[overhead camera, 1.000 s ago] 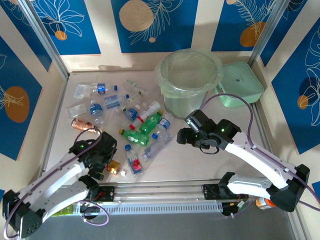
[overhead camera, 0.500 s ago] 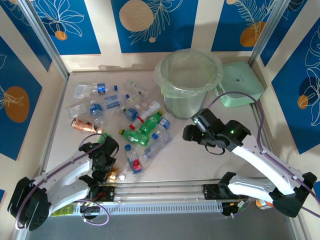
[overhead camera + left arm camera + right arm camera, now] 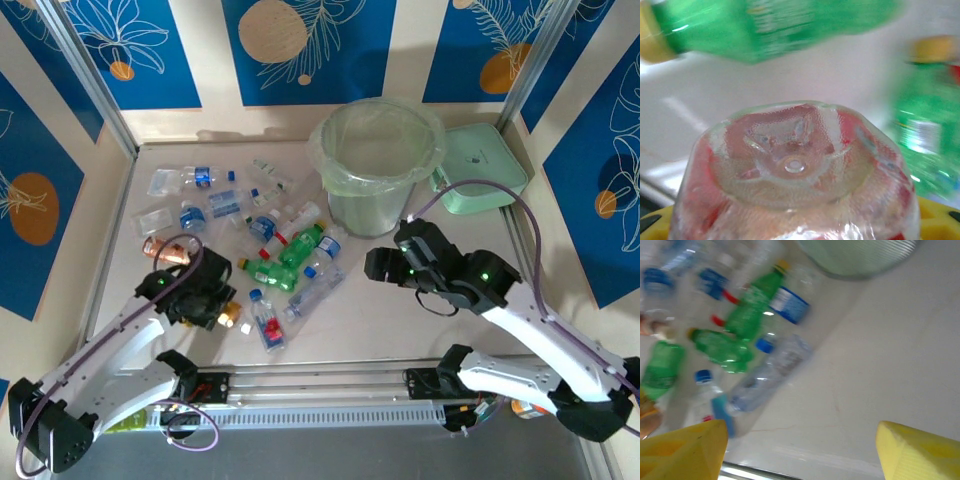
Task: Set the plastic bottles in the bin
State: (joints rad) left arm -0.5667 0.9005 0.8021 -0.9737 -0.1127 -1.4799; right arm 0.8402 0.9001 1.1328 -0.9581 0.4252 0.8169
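Note:
My left gripper (image 3: pixel 216 306) is shut on a small red bottle (image 3: pixel 231 316) at the near left of the table. The left wrist view looks at that red bottle's (image 3: pixel 795 165) clear ribbed base, with my left gripper (image 3: pixel 795 222) around it and blurred green bottles (image 3: pixel 775 25) behind. Several plastic bottles (image 3: pixel 300 246), clear, green and copper, lie scattered left of the bin (image 3: pixel 372 205). My right gripper (image 3: pixel 378 268) hangs open over bare table in front of the bin. Between my right gripper's (image 3: pixel 802 455) yellow fingers (image 3: pixel 685 450) there is nothing, and a clear bottle (image 3: pixel 772 370) lies beyond them.
A pale-green plastic tub stands right of the bin. Clear plastic bottles (image 3: pixel 165 182) lie at the far left. A copper bottle (image 3: pixel 160 247) rests just beyond my left arm. Metal frame posts and the near rail (image 3: pixel 320 385) border the table.
My left gripper has closed on the red bottle and drawn it a little away from the near edge. The right arm has shifted slightly right, its gripper staying open.

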